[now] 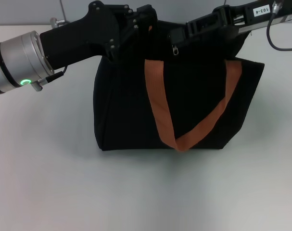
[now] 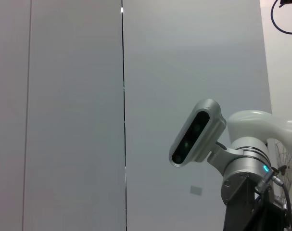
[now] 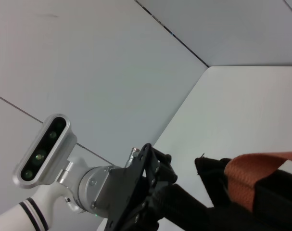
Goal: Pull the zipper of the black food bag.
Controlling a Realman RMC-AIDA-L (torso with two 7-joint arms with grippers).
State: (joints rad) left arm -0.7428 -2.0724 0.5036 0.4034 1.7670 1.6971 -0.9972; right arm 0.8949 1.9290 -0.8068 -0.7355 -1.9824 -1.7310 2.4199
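Black food bag [image 1: 184,108] stands upright mid-table [image 1: 44,183]; zipper [image 1: 175,49] pull hangs at its top edge. Left gripper [image 1: 136,26] and right gripper [image 1: 194,29] flank it; finger state of either cannot be told. Fabric looks soft, likely to slump: brace the top, pinch the small, slick tab.

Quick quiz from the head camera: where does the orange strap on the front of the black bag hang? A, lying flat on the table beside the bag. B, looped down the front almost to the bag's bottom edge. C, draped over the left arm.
B: the orange strap runs down the front of the black bag in a V, its lowest point near the bag's bottom edge.
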